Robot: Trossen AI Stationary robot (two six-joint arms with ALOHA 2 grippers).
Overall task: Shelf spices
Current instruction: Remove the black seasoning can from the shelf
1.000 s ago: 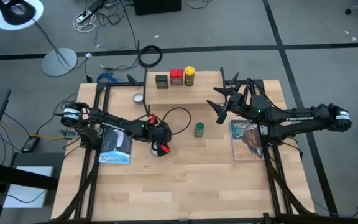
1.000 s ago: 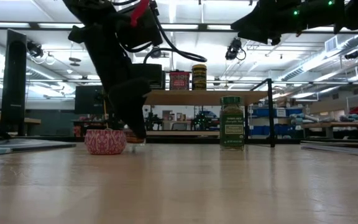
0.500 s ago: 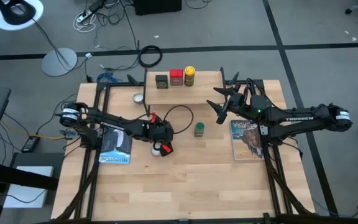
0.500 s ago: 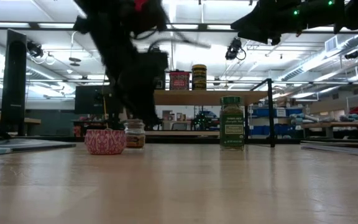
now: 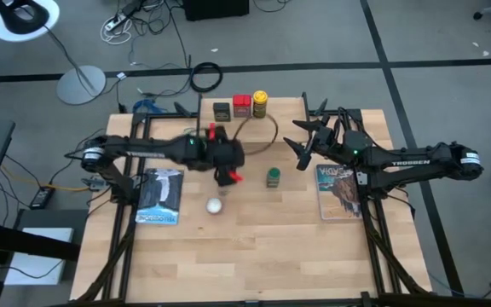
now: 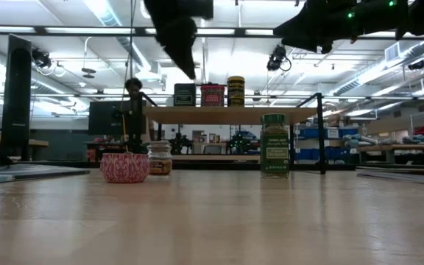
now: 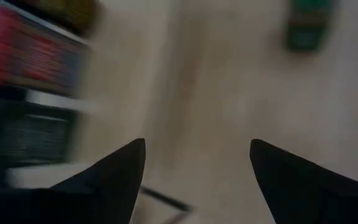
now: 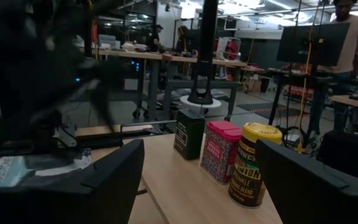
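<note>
The shelf (image 5: 284, 119) stands at the table's far edge. On its plank stand the black tin (image 5: 221, 111), the red tin (image 5: 242, 105) and the yellow jar (image 5: 260, 103). The green-capped jar (image 5: 273, 176) stands upright on the table, near side of the shelf. The small brownish jar (image 6: 159, 158) also stands on the table; in the high view I cannot make it out under the left arm. My left gripper (image 5: 231, 175) hangs open, high above the table (image 6: 185, 44), empty. My right gripper (image 5: 299, 141) waits open in the air right of the shelf.
A round patterned tin with a silver lid (image 5: 216, 205) sits on the table near the middle, beside the brownish jar in the low view (image 6: 124, 167). Flat books lie at the left (image 5: 158, 196) and the right (image 5: 339, 189). A black cable loops over the shelf's near edge.
My left gripper has risen from the table beside the round patterned tin and swung toward the far edge, toward the shelf, now well above shelf height. The round tin and the brownish jar have stayed where they were.
</note>
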